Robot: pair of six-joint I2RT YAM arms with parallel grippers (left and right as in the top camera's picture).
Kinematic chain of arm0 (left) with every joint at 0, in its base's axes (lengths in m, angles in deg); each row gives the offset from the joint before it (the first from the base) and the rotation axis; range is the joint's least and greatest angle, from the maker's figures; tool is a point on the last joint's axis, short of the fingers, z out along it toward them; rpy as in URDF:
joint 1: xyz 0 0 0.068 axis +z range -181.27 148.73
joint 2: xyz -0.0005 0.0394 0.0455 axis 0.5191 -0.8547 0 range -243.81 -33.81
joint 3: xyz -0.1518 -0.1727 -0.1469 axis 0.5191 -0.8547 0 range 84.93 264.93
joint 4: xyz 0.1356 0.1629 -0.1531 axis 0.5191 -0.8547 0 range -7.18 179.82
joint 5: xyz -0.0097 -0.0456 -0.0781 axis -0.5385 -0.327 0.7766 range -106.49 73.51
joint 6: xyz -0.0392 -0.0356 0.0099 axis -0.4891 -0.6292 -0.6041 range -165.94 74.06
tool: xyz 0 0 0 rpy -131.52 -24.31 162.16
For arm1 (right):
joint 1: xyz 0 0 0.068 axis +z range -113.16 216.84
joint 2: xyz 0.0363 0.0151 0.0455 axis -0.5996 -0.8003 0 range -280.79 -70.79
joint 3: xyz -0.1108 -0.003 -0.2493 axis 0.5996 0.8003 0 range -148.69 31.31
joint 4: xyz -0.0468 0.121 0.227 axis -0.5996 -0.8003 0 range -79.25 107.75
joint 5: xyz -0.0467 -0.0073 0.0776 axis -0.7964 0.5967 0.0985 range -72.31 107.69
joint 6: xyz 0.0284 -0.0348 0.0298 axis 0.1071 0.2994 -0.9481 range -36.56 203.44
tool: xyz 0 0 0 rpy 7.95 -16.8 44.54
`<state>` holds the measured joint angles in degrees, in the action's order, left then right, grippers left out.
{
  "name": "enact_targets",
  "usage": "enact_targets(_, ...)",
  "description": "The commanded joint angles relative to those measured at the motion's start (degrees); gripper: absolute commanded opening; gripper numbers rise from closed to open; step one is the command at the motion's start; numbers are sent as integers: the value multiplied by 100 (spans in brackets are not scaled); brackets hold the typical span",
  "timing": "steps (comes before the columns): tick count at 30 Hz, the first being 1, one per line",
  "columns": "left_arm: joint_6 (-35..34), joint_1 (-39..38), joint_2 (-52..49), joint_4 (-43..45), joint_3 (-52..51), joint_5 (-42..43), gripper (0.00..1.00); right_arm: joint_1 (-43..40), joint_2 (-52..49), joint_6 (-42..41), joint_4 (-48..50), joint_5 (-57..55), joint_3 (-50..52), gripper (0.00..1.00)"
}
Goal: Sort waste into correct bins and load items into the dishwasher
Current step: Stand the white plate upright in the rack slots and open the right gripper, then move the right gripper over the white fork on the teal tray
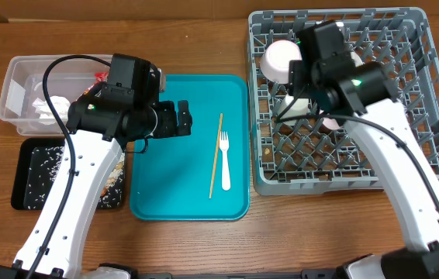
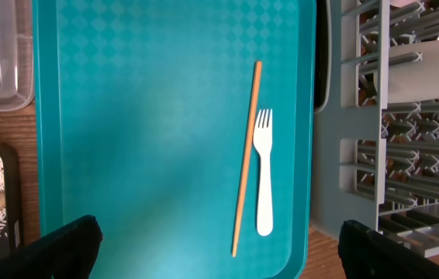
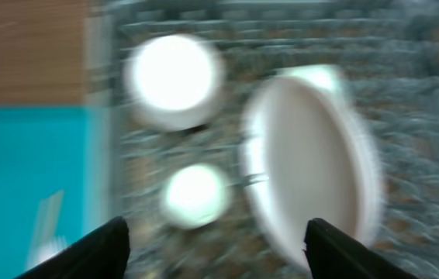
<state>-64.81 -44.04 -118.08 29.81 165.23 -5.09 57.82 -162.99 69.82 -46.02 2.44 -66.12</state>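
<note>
Two utensils on teal tray [image 2: 126, 116], white fork [image 2: 264, 174] just beside wooden chopstick [image 2: 246, 159], we see left gripper [image 2: 219, 240] wide open over tray, right gripper [image 3: 213, 240] jaws apart, empty, over grey dish rack [image 1: 429, 93] holding plate [image 3: 312, 170], bowl [image 3: 174, 81], cup [image 3: 195, 195], that view blurred

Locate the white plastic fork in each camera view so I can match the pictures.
Overhead: the white plastic fork lies right of centre on the teal serving tray, just right of the thin wooden chopstick.
Left wrist: fork right of centre, tines up, beside the chopstick.
Right wrist: too blurred to confirm; a pale smear at lower left may be it.
Shared landmark: the teal tray.
</note>
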Motion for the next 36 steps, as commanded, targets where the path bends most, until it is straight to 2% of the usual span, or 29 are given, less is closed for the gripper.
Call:
enact_targets(1,68,0,103,7,55,22,100,-11,-11,15,-15,2522,-44,67)
enact_targets(4,68,0,103,7,55,22,100,81,-129,15,2,3309,101,66)
enact_targets(6,68,0,103,7,55,22,100,192,-223,-4,2,3335,247,64)
enact_targets(8,68,0,103,7,55,22,100,293,-297,-28,0,3338,420,57)
enact_targets(16,68,0,103,7,55,20,100,844,-501,-289,229,3381,1099,54)
enact_targets(22,48,0,103,9,55,13,100,1408,-566,-306,737,3355,1384,41)
enact_targets(28,48,201,114,114,66,-125,100,1847,-588,-1263,1198,2385,1646,40)
enact_targets(36,46,1064,114,87,234,-127,100,2070,-599,-1346,1447,1777,1882,41)
